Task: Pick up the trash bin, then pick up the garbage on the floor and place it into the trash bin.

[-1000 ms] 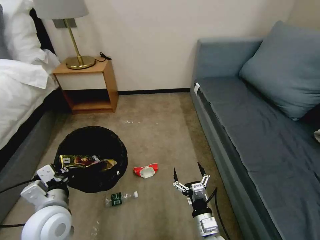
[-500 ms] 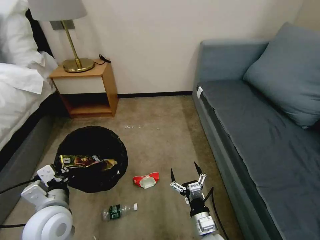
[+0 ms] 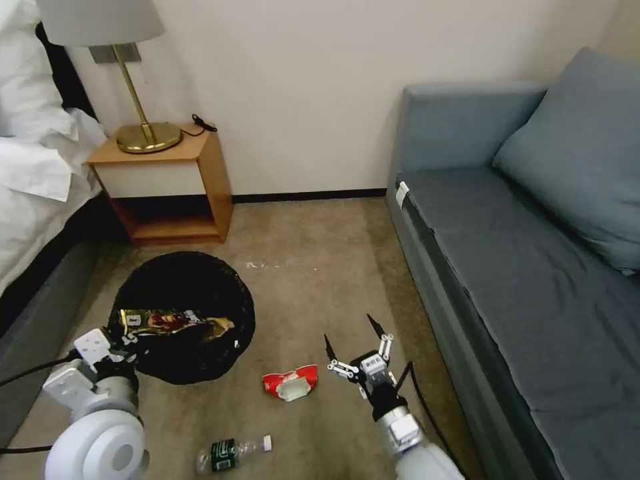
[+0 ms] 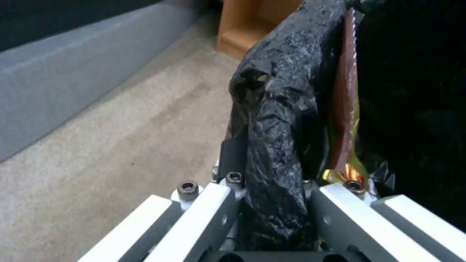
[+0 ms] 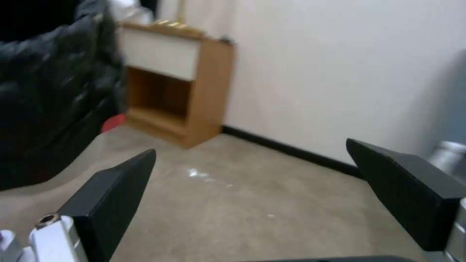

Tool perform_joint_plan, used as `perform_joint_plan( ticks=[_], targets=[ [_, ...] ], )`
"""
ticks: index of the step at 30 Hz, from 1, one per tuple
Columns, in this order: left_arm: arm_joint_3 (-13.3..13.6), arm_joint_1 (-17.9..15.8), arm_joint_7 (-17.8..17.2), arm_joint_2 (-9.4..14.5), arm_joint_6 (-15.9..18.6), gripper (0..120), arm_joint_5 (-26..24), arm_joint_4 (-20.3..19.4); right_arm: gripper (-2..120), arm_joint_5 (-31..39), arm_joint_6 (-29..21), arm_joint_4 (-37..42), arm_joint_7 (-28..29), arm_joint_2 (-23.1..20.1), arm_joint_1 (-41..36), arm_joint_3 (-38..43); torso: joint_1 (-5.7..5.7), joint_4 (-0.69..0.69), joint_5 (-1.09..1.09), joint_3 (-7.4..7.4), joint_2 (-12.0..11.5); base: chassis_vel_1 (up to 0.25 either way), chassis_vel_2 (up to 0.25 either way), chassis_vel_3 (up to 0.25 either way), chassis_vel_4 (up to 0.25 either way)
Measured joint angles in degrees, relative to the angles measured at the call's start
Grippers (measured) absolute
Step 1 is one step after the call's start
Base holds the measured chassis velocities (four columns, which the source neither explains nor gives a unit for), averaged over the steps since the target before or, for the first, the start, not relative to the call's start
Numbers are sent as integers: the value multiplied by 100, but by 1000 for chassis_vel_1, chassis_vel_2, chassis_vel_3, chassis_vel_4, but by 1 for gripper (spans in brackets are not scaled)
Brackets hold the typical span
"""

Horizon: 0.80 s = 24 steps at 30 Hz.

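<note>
The left arm is seen low at the left of the head view, its white elbow housing nearest the camera and its forearm reaching forward. The left gripper (image 3: 115, 345) is clamped on the near rim of the trash bin (image 3: 183, 317) — in the left wrist view the black plastic bag (image 4: 274, 145) is pinched between the closed fingers (image 4: 233, 156). A shiny gold-brown snack wrapper (image 3: 173, 322) is lodged across the inside of the bin, near that rim.

The right arm is extended forward from the lower right of the head view, angled slightly toward the bin. The right gripper (image 3: 353, 340) is held above the carpet with its black fingers (image 5: 114, 198) spread wide and nothing between them.

On the floor (image 3: 307, 267), a red-and-white packet (image 3: 290, 383) is found between the bin and the right gripper, just beside the gripper and apart from it. A clear green-labelled bottle (image 3: 233, 452) is laid on its side nearer the robot, in front of the bin. Whether the bin is lifted off the floor cannot be told.

The open carpet is bounded by a blue-grey sofa (image 3: 527, 267) along the right and a bed (image 3: 33, 180) along the left. At the far wall a wooden nightstand (image 3: 167, 183) is placed — a brass lamp (image 3: 143, 130) is carried on it.
</note>
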Motion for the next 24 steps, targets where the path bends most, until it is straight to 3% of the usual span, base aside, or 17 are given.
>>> perform_joint_plan(
  ticks=[5,7,9,10,12,13,15,19,22,24],
  targets=[
    [-3,4,-1,-4,2,2,-3,-2,100,1135,-546,-522,-1092,-675,1608,-870,0,2,-1,0,0,0,0,0,0],
    [-4,4,-1,-10,2,2,-3,-4,100,1282,-638,-685,-1300,-748,1916,-1068,0,2,-1,0,0,0,0,0,0],
    [-30,13,-1,-40,2,2,-2,-31,100,1665,-810,-1376,-1952,-802,3167,-2010,0,0,-1,1,0,0,0,0,0],
    [-30,13,-1,-40,2,2,-2,-31,100,1665,-810,-1376,-1952,-802,3167,-2010,0,0,-1,1,0,0,0,0,0],
    [-70,40,-1,-72,2,2,-1,-59,100,1822,-1013,-1934,-2550,-645,4026,-2794,0,4,-2,1,-1,0,0,0,0],
    [-70,40,-1,-72,2,2,-1,-59,100,1822,-1013,-1934,-2550,-645,4026,-2794,0,4,-2,1,-1,0,0,0,0],
    [-144,79,-1,-93,2,2,0,-73,100,1865,-1069,-2555,-3067,-369,4678,-3459,0,3,0,1,-1,0,0,0,0],
    [-203,117,2,-102,0,2,1,-87,100,1902,-1020,-3068,-3865,-81,5341,-4090,0,2,-1,1,0,0,0,0,0],
    [-260,119,8,-112,-2,2,1,-100,100,1748,-977,-3277,-4246,86,5781,-4557,0,2,-3,0,0,0,0,0,0],
    [-302,119,12,-140,-4,2,0,-101,100,1281,-1042,-3327,-4580,254,6011,-4874,0,2,-2,0,-1,0,0,0,0]
  ],
)
